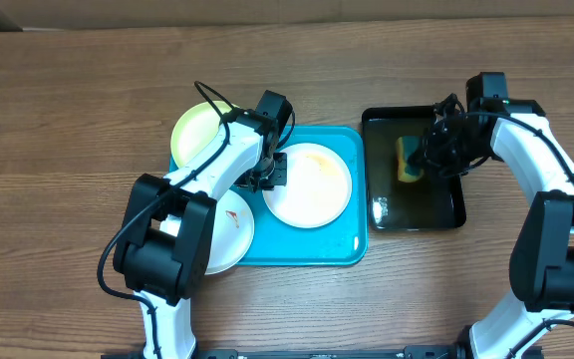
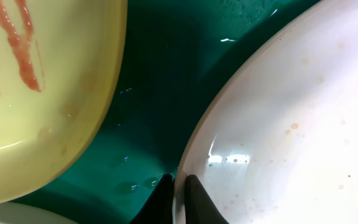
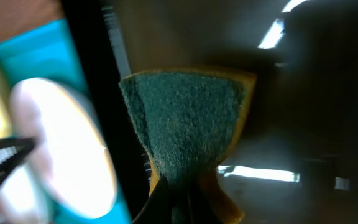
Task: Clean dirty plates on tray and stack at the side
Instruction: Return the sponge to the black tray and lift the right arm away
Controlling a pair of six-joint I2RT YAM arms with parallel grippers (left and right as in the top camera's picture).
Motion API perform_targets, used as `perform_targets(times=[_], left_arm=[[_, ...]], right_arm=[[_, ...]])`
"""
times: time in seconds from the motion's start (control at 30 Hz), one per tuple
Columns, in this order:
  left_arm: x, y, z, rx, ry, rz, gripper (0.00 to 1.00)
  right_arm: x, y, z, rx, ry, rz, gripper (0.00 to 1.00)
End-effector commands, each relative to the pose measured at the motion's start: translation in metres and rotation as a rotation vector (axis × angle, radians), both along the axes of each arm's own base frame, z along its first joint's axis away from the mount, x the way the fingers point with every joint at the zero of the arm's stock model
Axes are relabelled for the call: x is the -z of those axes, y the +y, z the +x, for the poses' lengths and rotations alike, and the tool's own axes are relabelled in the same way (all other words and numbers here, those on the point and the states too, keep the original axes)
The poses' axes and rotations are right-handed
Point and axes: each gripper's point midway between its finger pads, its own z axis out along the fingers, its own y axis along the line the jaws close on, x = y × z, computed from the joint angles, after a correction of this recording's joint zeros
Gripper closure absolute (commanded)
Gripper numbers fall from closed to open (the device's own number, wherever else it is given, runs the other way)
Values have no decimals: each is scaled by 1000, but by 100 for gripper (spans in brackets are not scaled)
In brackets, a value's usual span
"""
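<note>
Three plates lie on the turquoise tray (image 1: 307,244). My left gripper (image 1: 272,172) is shut on the left rim of the middle white plate (image 1: 312,184). In the left wrist view the rim of this white plate (image 2: 291,124) stands between the two black fingertips (image 2: 194,199). The yellow-green plate (image 1: 197,135) sits at the tray's far left corner, a reddish smear (image 2: 23,50) on it. A second white plate (image 1: 235,237) with a small smear overhangs the tray's near left edge. My right gripper (image 1: 429,150) is shut on the sponge (image 3: 185,118) over the black basin (image 1: 427,204).
The black basin stands right of the tray and holds shallow water. Brown wooden table (image 1: 68,100) surrounds both. My left arm crosses over the near left white plate. The right wrist view also catches the tray's edge (image 3: 36,50).
</note>
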Motion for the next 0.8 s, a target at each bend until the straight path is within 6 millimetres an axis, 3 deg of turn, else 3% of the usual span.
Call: perform_targets(times=[0.0,0.13,0.27,0.4,0.47,0.63,0.77], left_arm=[[7,-1,-3,3,17,6,91],[7,-1,-3,3,17,6,91],[7,-2,-3,3,17,6,84],[7,-2,-3,3,17,6,68],[7,-2,-3,3,17,6,63],[7,-6,-6,4,33,-19,64],[7,-14,-10,6,52,-65,64]], right_arm=[[11,-14,-2,-21,-9,-152,96],[22,-14,-5,-29,-13,-183,92],[27,-15,-9,-31,-4,-188,62],[16,-18,-1,-39,-27,-190,51],[1,-22,6,-27,-36,-191,50],[-56,-43,28,36,-75,-211,48],[-103,-98,47,236,-123,-294,26]])
